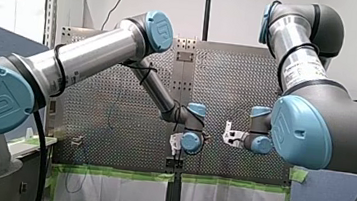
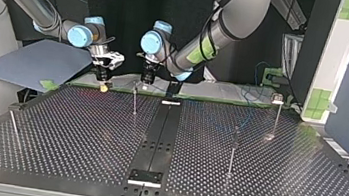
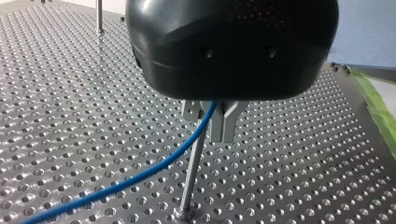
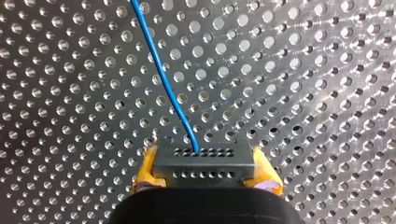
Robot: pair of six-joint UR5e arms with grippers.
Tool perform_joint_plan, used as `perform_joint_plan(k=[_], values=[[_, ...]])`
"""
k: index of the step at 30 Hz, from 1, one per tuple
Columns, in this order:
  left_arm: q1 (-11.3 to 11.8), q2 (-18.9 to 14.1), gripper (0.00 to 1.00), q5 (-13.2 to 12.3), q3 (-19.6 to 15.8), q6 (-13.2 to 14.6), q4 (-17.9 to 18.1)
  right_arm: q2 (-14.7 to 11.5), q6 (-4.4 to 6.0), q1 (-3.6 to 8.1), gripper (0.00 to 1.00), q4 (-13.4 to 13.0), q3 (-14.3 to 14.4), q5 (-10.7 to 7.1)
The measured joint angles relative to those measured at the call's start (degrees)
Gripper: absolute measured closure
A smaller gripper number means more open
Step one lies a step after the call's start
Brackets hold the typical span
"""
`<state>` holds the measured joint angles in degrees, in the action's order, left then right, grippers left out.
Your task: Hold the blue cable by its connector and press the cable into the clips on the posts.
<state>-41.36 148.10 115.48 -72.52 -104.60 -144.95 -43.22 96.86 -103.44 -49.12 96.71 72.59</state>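
In the right wrist view a dark grey connector (image 4: 204, 161) with rows of small holes sits between yellow pads (image 4: 145, 170); my right gripper (image 4: 205, 176) is shut on it. The blue cable (image 4: 165, 79) leaves the connector and runs away over the perforated plate. In the left wrist view the blue cable (image 3: 140, 174) rises between the metal fingers (image 3: 225, 125) of my left gripper (image 3: 208, 121), which is shut on it right above a thin metal post (image 3: 190, 175). In the top view both grippers hang side by side at the plate's far edge, my right gripper (image 2: 104, 85) left of my left gripper (image 2: 145, 83).
Thin posts stand on the perforated table (image 2: 82, 132): one under my left gripper (image 2: 135, 102), one at the top view's left (image 2: 13, 127), two at its right (image 2: 232, 153) (image 2: 276, 115). A grey board (image 2: 35, 63) lies beyond the far left edge. Green tape marks the borders.
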Motion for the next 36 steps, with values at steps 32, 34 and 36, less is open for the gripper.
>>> perform_joint_plan(k=[32,34,36], values=[[0.9,-2.4,0.99,-4.8,0.0,0.0,-3.9,0.3,0.36,0.76,1.0,-0.2,-1.0,-0.78],[0.9,-2.7,0.99,-4.8,0.0,-0.3,-4.0,0.3,0.37,0.79,1.0,-0.2,-1.0,-0.82],[0.9,-2.9,0.99,-4.8,0.0,-0.8,-4.0,0.4,0.36,0.8,1.0,-0.2,-1.0,-0.84]])
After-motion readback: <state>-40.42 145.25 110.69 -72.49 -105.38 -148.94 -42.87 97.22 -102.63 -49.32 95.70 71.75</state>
